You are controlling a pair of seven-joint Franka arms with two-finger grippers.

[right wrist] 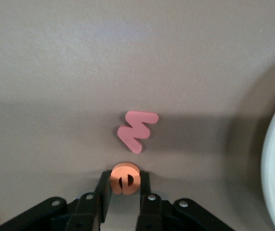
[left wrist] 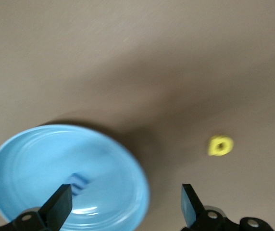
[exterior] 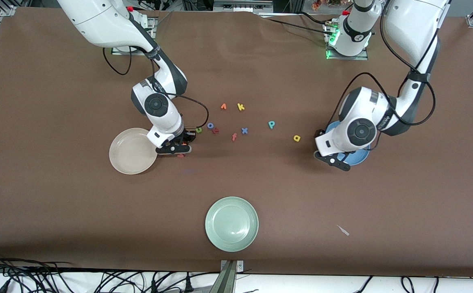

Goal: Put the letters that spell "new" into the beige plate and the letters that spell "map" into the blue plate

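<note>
Right tool [right wrist: 124, 190] pinches orange e [right wrist: 125, 178] edgewise beside w [right wrist: 136, 130]; foam light, squashy, needs gentle grip. Left tool [left wrist: 125, 207] wide over blue plate [left wrist: 27, 159].

Right pincer [right wrist: 124, 192] low beside the beige plate [exterior: 132, 151], e [right wrist: 125, 177] between its fingers, w [right wrist: 136, 130] just ahead; left pincer [left wrist: 123, 204] over the blue plate [left wrist: 41, 159], m [left wrist: 80, 183] inside.

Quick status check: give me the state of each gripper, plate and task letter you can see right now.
Right gripper: shut on the orange foam e, beside the beige plate.
Left gripper: open over the blue plate.
Blue plate: holds the blue foam m.
Beige plate: no letters in it.
Salmon-red foam w: flat on table.
Yellow foam a: on table.
Teal foam p: on table.
</note>
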